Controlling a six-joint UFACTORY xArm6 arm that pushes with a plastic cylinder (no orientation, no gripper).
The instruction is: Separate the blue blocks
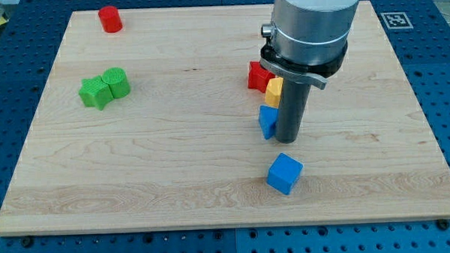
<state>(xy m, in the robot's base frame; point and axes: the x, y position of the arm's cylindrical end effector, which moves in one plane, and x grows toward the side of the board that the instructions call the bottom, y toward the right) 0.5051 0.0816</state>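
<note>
A blue cube (285, 173) lies near the view's bottom centre of the wooden board (173, 143). A second blue block (267, 121), shape partly hidden, sits above it, apart from the cube. My tip (288, 139) rests on the board right beside this second blue block, on its right side, and above the blue cube. A yellow block (274, 92) touches the top of the second blue block, half hidden by the rod. A red block (258, 76) sits just above the yellow one.
Two green blocks (103, 88) touch each other at the view's left. A red cylinder (110, 18) stands near the top left corner. The arm's wide grey body (311, 22) covers the board's top right centre.
</note>
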